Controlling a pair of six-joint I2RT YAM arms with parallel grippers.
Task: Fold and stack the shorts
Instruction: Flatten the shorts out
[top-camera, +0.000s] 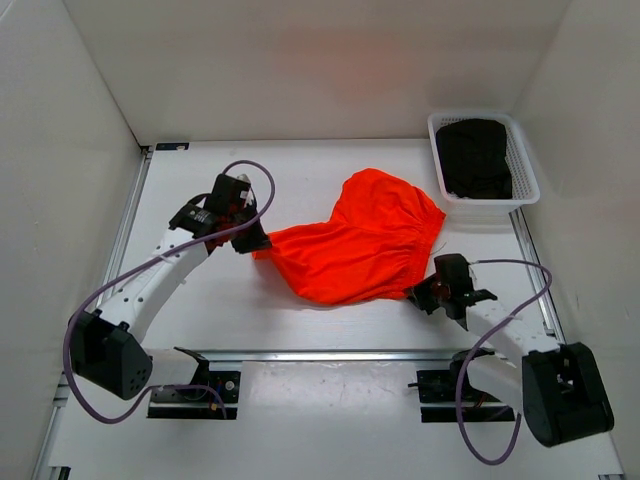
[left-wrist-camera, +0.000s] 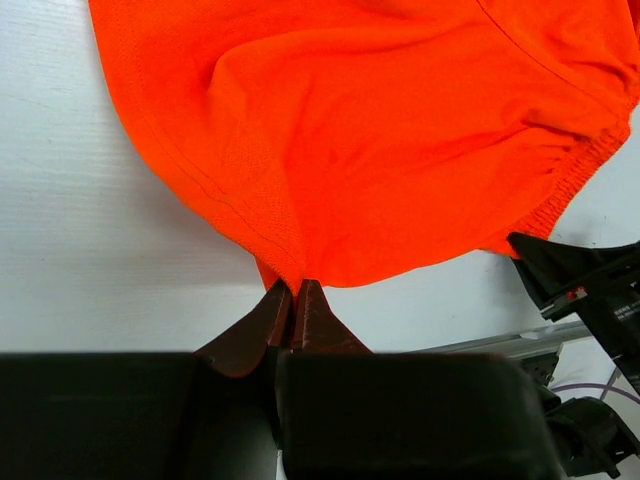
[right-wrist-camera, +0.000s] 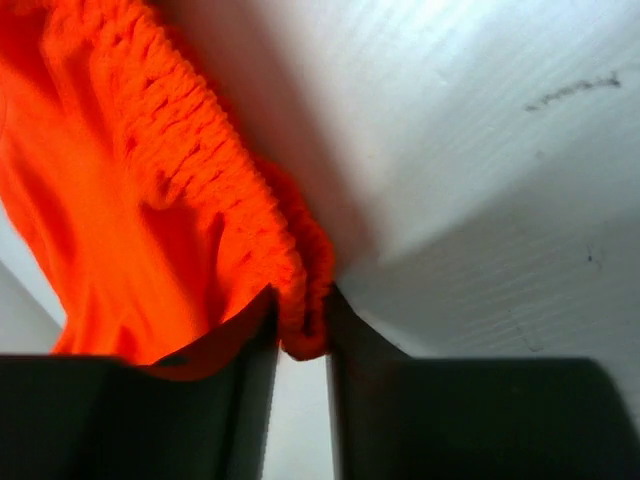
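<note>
- Left gripper (left-wrist-camera: 295, 290): the jaws are closed to a sliver, and only the very tips pinch a leg corner of the shorts (top-camera: 350, 245) at the hem (left-wrist-camera: 230, 215). The corner sits at the garment's left end, held well above the table (top-camera: 200, 310).
- Right gripper (right-wrist-camera: 300, 330): the jaws are narrowed onto a small fold of the gathered waistband (right-wrist-camera: 200, 180), with a finger pressing on each side. This hold is at the garment's near right edge.
- The shorts: they lie on the table between the two arms, stretched from one grip to the other. The cloth is rumpled, not flat, and its far lobe bulges toward the basket (top-camera: 525, 165).
- The basket: it stands at the far right corner of the table, apart from the shorts, and holds a dark garment (top-camera: 472, 155).
- Hazard 1: either hold is probably shallow. A sharp pull apart, or drag over the table, could draw the thin hem out of the left tips.
- Hazard 2: the right fingers catch only a bunched fold of elastic, which could roll free under tension.
- Hazard 3: folding while the cloth is rumpled would likely trap creases and leave the edges uneven.
</note>
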